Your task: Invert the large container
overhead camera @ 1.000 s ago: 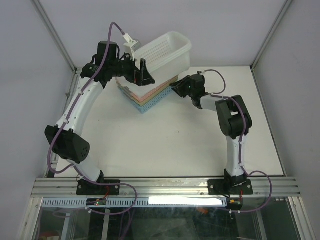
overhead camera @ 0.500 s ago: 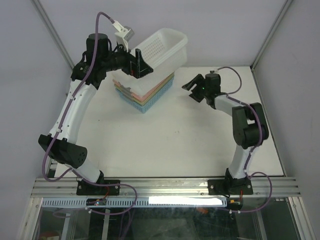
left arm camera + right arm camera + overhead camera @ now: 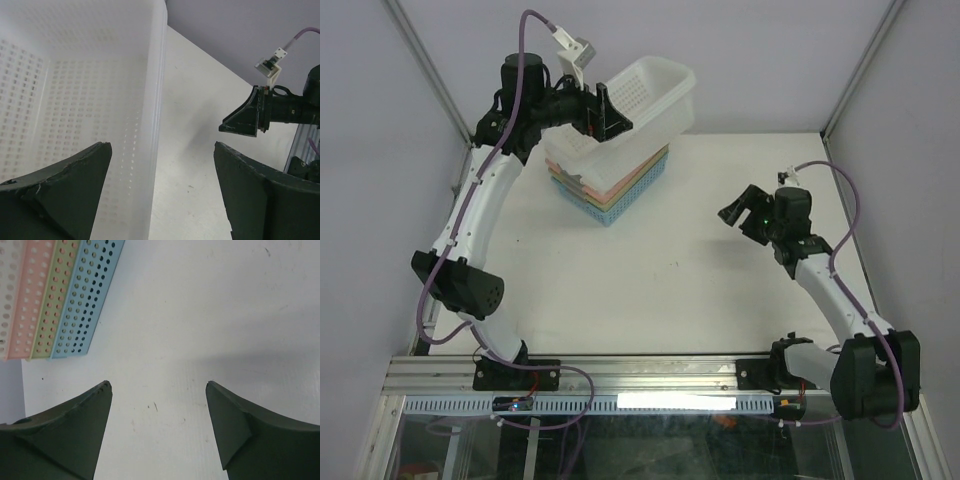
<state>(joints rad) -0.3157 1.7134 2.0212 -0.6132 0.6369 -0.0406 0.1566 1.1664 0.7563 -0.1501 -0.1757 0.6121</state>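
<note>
The large container (image 3: 650,95), a white perforated tub, leans tilted on a stack of coloured baskets (image 3: 620,185) at the back of the table. My left gripper (image 3: 607,112) is at its near left rim. In the left wrist view the left gripper (image 3: 161,145) is open and straddles the large container's (image 3: 75,75) side wall, one finger inside and one outside, with clear gaps on both sides. My right gripper (image 3: 735,215) hangs open over the bare table to the right, apart from the container. In the right wrist view nothing is between the right gripper's (image 3: 157,382) fingers.
The stack holds pink, green and blue perforated baskets (image 3: 55,295) under the white tub. The cell's walls stand close behind and left of the stack. The white table (image 3: 670,270) stretches between the stack and the arm bases. The left wrist view shows the right gripper (image 3: 247,117) across the table.
The right gripper has opened, let go at the stack's right end and drawn back right and nearer. The left gripper has risen a little and stays open.
</note>
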